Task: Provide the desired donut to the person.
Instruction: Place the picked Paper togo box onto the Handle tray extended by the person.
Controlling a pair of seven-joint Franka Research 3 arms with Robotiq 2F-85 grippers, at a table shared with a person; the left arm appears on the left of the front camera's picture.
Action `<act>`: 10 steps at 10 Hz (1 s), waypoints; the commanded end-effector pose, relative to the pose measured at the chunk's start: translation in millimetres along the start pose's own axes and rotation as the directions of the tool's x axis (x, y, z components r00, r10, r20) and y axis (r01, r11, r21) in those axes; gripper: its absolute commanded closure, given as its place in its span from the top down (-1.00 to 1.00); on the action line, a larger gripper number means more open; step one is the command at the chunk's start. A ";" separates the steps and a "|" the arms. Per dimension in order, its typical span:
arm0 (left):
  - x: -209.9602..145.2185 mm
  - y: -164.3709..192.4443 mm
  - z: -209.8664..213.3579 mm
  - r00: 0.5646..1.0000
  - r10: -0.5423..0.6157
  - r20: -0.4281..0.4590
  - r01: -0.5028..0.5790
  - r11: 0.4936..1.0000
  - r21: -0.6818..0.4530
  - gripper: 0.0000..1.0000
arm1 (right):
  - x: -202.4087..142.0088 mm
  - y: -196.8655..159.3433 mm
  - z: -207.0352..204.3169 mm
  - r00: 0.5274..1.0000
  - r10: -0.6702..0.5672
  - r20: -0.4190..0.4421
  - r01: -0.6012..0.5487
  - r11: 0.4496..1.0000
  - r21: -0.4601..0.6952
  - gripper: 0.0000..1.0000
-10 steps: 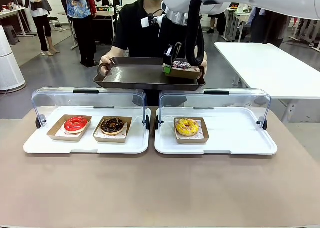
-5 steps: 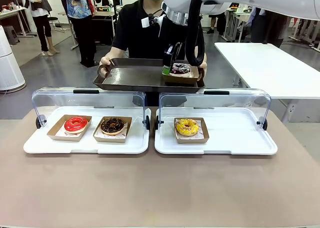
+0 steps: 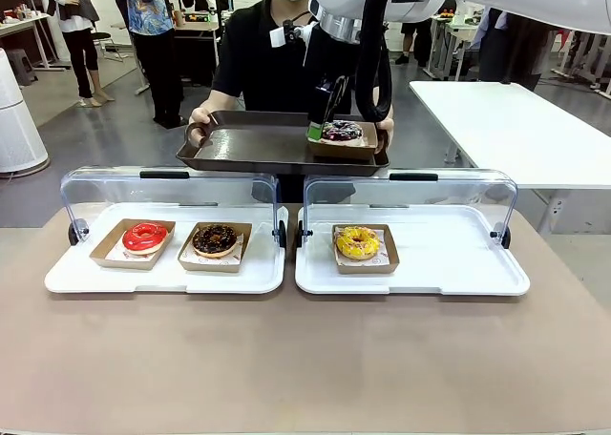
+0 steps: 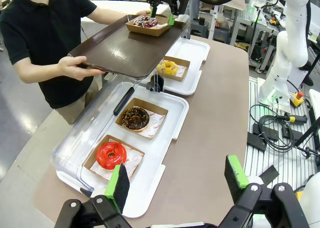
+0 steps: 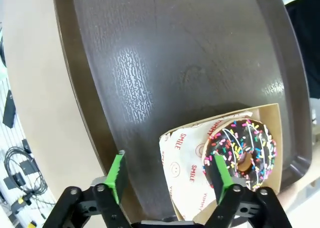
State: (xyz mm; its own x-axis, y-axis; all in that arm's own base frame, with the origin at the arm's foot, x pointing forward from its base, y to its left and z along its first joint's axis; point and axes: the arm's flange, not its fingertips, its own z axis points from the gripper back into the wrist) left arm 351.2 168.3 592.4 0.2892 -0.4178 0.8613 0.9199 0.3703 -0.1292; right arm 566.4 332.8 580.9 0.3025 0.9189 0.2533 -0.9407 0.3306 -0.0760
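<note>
Donut [image 3: 342, 130] on tray [image 3: 248, 145], behind right display case [image 3: 449, 263].

"SMILE" printed on the white paper liner [image 5: 181, 160] under the sprinkled donut [image 5: 244, 152], other print unclear

Bright, even overhead room light is seen throughout. A broad white glare patch is carried by the brown tray [image 5: 131, 83] in the right wrist view, and a fainter sheen is carried in the left wrist view. Pale reflections are shown on the clear lids [image 3: 167, 189]. Only soft, short shadows are cast on the table [image 3: 305, 359]. Straight edges are bowed toward the borders of both wrist views. The front view is rendered sharp, its background slightly softened.
</note>
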 end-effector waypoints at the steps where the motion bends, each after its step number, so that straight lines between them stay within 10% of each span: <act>1: 0.1 -0.6 1.1 1.000 -0.009 0.009 0.009 1.000 -0.003 1.00 | -3.9 1.7 4.8 1.000 0.023 0.018 -0.023 0.999 0.045 1.00; 6: 0.1 -0.6 1.1 1.000 -0.009 0.009 0.009 1.000 -0.003 1.00 | -23.9 21.5 18.3 0.991 0.112 -0.072 -0.108 0.992 0.059 1.00; 10: 0.1 -0.6 1.1 1.000 -0.009 0.009 0.009 1.000 -0.003 1.00 | -159.0 40.1 76.9 0.970 0.151 -0.190 -0.159 0.987 -0.024 1.00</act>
State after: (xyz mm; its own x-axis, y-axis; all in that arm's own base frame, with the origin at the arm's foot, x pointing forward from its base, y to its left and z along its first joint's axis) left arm 351.4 168.5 592.1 0.2902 -0.4176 0.8611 0.9196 0.3707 -0.1302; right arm 487.0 219.2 629.2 0.1750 0.9826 0.0620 -0.9783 0.1806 -0.1012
